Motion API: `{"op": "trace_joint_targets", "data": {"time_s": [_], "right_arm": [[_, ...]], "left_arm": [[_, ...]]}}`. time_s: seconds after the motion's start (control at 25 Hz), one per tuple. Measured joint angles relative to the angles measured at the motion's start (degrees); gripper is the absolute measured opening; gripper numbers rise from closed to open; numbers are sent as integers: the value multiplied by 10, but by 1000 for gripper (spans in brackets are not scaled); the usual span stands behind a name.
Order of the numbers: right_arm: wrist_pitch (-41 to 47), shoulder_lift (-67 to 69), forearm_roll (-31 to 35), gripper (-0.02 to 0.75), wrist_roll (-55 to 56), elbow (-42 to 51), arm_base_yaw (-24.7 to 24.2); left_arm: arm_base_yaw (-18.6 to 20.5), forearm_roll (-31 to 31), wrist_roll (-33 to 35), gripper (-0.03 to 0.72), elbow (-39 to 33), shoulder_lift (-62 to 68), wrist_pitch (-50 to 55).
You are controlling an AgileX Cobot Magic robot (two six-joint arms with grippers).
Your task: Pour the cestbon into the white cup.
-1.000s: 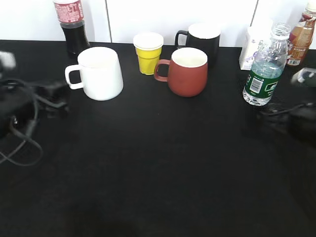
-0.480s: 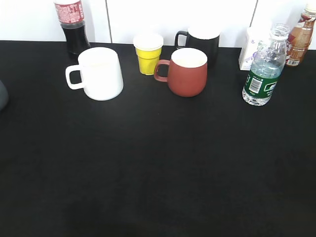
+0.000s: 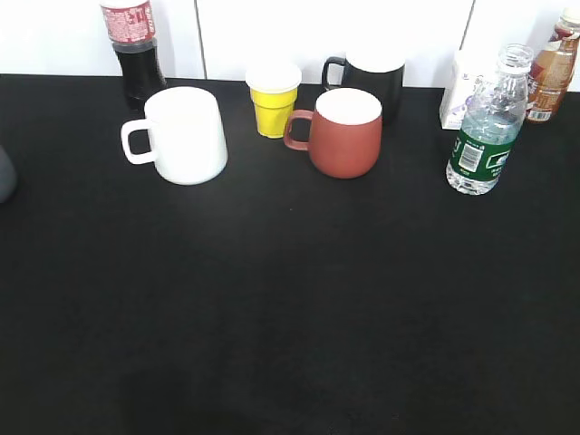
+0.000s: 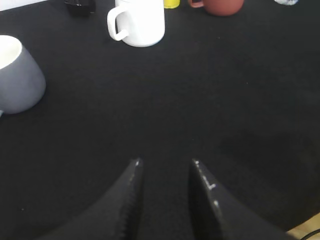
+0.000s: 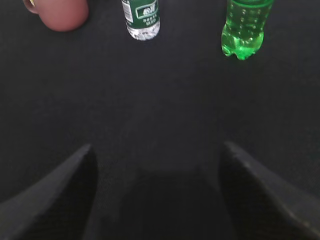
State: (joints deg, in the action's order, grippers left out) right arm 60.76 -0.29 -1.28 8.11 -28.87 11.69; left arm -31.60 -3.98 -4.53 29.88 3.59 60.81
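Observation:
The cestbon (image 3: 485, 122), a clear ribbed bottle with a dark green label and no cap, stands upright at the right of the black table; its lower part shows in the right wrist view (image 5: 141, 19). The white cup (image 3: 184, 134) stands at the back left, handle to the left; it also shows in the left wrist view (image 4: 140, 22). My left gripper (image 4: 165, 162) is open and empty over bare table, far short of the cup. My right gripper (image 5: 157, 147) is wide open and empty, well short of the cestbon. Neither gripper shows in the exterior view.
A red-brown mug (image 3: 345, 131), a small yellow cup (image 3: 273, 98) and a black mug (image 3: 370, 74) stand at the back middle. A cola bottle (image 3: 132, 45) is at back left, a brown-labelled bottle (image 3: 553, 68) and a white carton (image 3: 460, 86) at back right. A grey mug (image 4: 14, 75) and a green bottle (image 5: 245, 27) stand off to the sides.
Both arms have drawn back out of the exterior view: a second ago they were blurred at the left and right edges. The cestbon and the cups have not moved.

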Motion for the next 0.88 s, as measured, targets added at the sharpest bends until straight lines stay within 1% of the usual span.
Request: {"op": "trace_joint_targets", "data": {"time_s": [0.16, 0.36, 0.44, 0.48, 0.56, 0.68, 0.8, 0.88], "right_arm": [[-6, 0, 8, 573, 0, 0, 0], [-9, 0, 13, 573, -1, 0, 0], [-9, 0, 13, 573, -1, 0, -10], [-9, 0, 13, 573, -1, 0, -27], [-9, 0, 13, 573, -1, 0, -64], [-10, 0, 13, 573, -1, 0, -105], [-10, 0, 13, 573, -1, 0, -159], [-10, 0, 13, 573, -1, 0, -160]], "left_arm": [[0, 3, 2, 241, 0, 0, 0], [0, 21, 2, 241, 0, 0, 0], [0, 22, 2, 240, 0, 0, 0], [8, 23, 2, 240, 0, 0, 0], [60, 24, 2, 240, -1, 0, 0], [159, 24, 2, 240, -1, 0, 0], [252, 24, 2, 239, -1, 0, 0], [277, 24, 2, 239, -1, 0, 0]]}}
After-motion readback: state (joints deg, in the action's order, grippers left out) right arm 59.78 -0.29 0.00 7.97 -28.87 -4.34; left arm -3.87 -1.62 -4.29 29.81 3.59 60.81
